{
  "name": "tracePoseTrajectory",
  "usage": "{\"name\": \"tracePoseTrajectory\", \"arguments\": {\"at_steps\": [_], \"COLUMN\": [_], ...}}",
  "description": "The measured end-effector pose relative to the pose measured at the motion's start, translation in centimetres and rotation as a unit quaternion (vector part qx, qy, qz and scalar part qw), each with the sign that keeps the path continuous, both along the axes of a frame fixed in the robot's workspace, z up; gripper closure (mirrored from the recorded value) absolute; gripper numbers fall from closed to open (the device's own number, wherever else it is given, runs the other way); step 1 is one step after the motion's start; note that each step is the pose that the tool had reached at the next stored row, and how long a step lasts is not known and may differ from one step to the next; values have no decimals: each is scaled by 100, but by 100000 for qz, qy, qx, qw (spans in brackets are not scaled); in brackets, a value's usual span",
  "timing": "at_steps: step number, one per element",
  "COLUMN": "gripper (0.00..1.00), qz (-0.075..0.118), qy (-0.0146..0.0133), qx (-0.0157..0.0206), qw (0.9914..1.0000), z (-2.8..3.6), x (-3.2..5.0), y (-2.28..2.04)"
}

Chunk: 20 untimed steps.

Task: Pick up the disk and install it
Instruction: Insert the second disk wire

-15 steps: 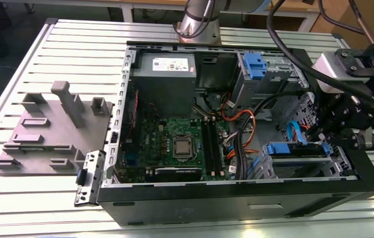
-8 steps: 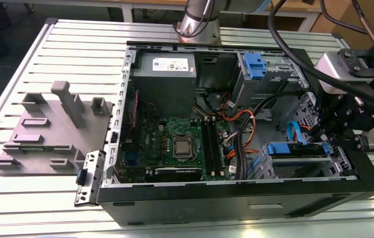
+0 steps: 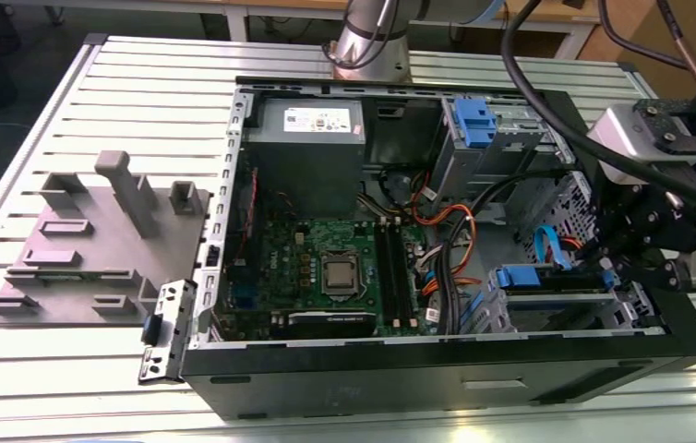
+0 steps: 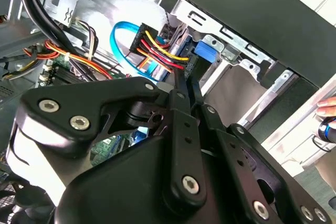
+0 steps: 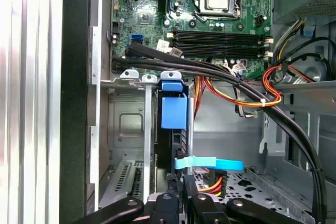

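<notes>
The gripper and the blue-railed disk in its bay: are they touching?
Cannot tell. In the first wrist view the gripper reaches the disk, but a blue cable crosses the meeting spot.

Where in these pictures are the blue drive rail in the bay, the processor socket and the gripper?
blue drive rail (image 5: pixel 174 109): first wrist view, on its flat blue face.
processor socket (image 3: pixel 340 272): exterior view, on the metal lid.
gripper (image 4: pixel 182 85): second wrist view, between the fingertips by the cables.

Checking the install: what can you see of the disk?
The disk stands on edge in a slot of the metal drive cage. Its blue plastic rail and part of a dark body show. A light-blue cable and red-and-yellow wires run close by its end. The gripper hovers right beside it.
</notes>
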State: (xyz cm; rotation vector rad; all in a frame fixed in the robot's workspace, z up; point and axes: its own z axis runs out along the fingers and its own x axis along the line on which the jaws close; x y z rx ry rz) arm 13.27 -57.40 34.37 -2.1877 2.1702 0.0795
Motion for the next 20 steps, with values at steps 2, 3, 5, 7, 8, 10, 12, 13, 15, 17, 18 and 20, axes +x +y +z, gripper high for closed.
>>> {"name": "tracePoseTrajectory", "arguments": {"at_steps": [2,3,5,7,8,10,12,13,15,17,18,20], "gripper": [84,84,84,84,84,84,84,84,84,83,83,76], "qz": [1,1,3,3,1,2,1,3,2,0,1,0], "qy": [0,-1,-1,-1,-2,-1,-1,0,-2,0,0,0], "qx": [-2,2,-10,-8,-15,-18,-24,-24,-27,-27,-26,-25], "qw": [100000,100000,100000,100000,100000,100000,100000,100000,100000,100000,100000,100000], "z": [-3,-4,-6,-6,-7,-10,-10,-10,-10,-10,-11,-12], "x": [0,0,0,0,0,0,0,0,0,0,0,0], "y": [-11,-13,-14,-14,-14,-14,-14,-14,-14,-14,-14,-14]}}
